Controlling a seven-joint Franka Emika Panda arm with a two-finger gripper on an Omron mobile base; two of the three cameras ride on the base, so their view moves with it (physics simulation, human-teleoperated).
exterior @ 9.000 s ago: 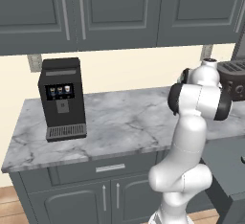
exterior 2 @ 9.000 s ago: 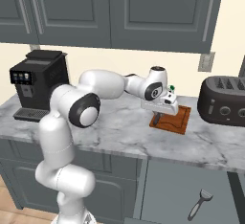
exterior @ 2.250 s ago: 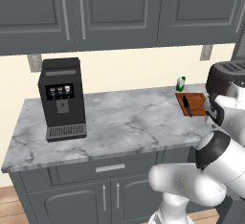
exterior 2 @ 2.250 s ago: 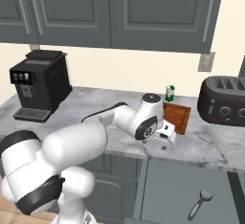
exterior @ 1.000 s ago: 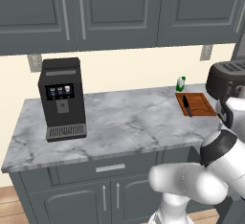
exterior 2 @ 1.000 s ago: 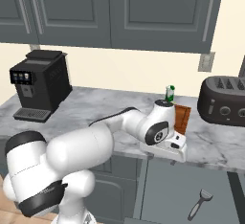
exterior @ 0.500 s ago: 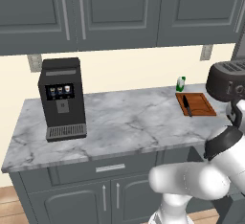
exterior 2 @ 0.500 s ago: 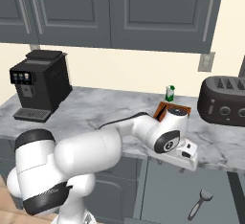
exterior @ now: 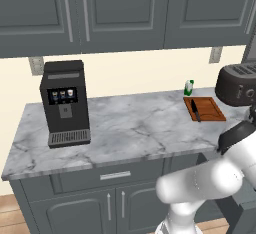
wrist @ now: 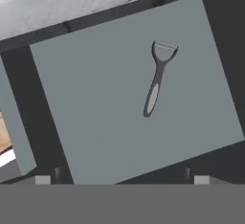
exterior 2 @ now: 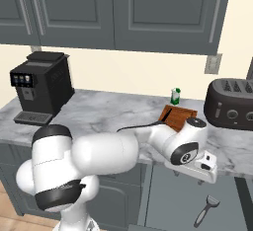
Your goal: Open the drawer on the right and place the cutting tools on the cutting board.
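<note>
A grey peeler (wrist: 157, 82) lies alone in the open drawer (wrist: 95, 103).

Your drawer (wrist: 95, 117) is pulled open, plain grey box inside. The peeler (wrist: 156, 82) is lying flat on its floor, forked head pointing toward the countertop edge; you can spot it in the right base view too (exterior 2: 206, 210). The black knife (exterior: 195, 110) is already lying flat on the reddish-brown cutting board (exterior: 207, 109), which sits on the counter next to the toaster.
</note>
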